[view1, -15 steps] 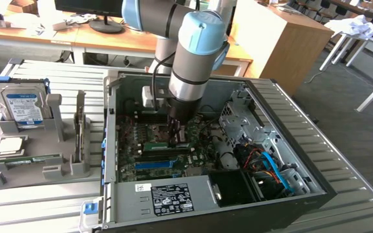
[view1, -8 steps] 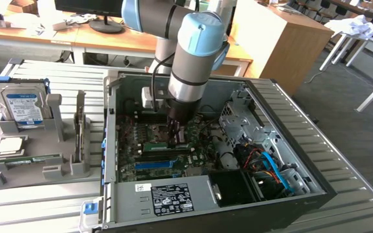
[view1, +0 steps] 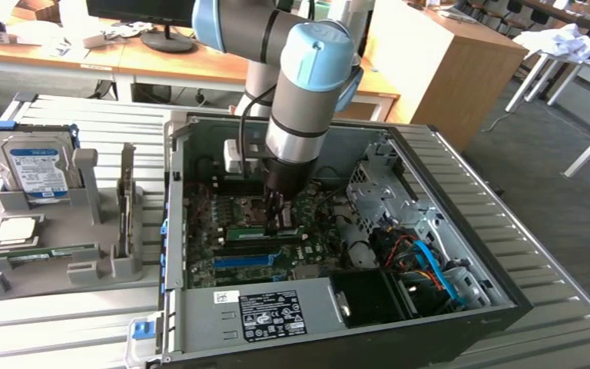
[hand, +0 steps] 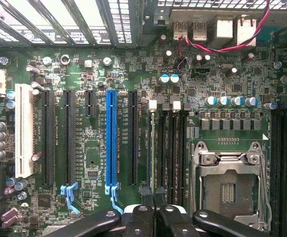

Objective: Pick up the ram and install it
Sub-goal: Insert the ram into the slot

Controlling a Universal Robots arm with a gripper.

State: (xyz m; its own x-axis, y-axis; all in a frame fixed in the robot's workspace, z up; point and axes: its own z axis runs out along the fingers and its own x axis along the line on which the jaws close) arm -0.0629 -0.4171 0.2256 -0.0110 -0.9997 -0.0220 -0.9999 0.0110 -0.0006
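The sticker [view1: 271,315] on the computer case [view1: 500,284] has writing too small to read. The hard drive [view1: 37,171] at 9 o'clock wears a blue-white label. The arm [view1: 306,100] points straight down into the case. Its gripper [view1: 280,223] is pinched nearly shut on the ram [hand: 153,148], a thin stick standing on edge in a slot beside the blue slot [hand: 111,143]. Case walls stand close around.
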